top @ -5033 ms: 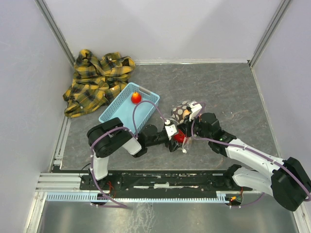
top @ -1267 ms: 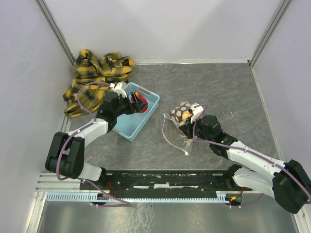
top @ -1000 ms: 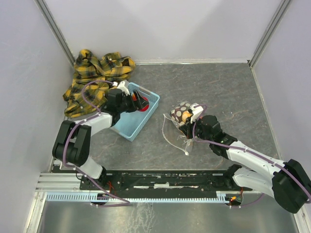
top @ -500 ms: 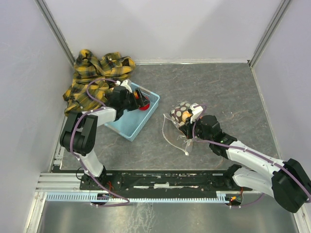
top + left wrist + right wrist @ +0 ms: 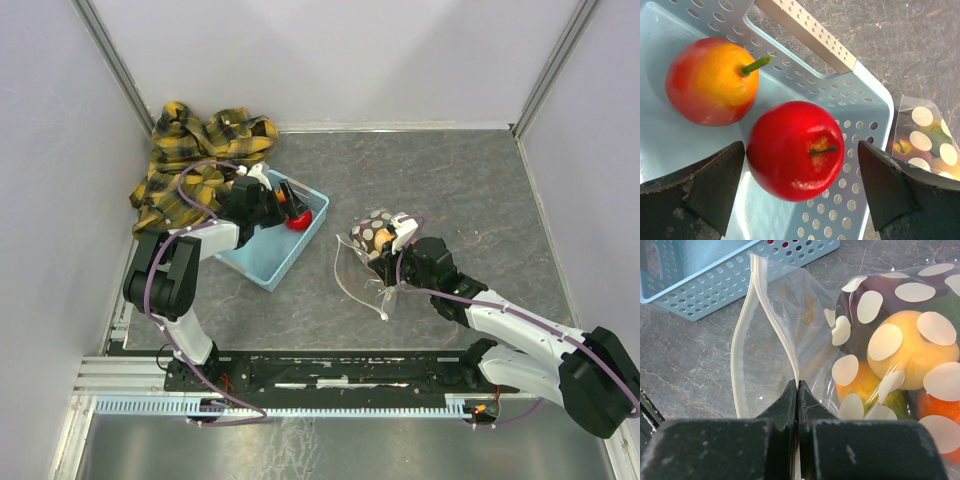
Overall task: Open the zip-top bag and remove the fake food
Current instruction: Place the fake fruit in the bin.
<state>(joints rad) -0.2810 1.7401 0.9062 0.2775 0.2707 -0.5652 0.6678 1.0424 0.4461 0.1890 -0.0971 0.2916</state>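
Grey table: bag pinched, basket loaded
Right of centre, right gripper clamps the zip-top bag's white strip, fake food inside. Further upper left, left gripper gapes, empty, above a red apple lying in the blue basket

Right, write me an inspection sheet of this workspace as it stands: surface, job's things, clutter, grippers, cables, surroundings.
Surface: grey marbled table top.
Job's things: zip-top bag on the table, zip strips parted, several fruits inside; fake food out of it: a red apple and a red-yellow fruit in the light blue basket.
Clutter: crumpled yellow plaid shirt in the far left corner.
Grippers: left gripper open over the basket, fingers either side of the red apple; right gripper shut on the bag's zip strip.
Cables: purple cables loop along both arms.
Surroundings: pale walls on three sides; metal rail at the near edge.
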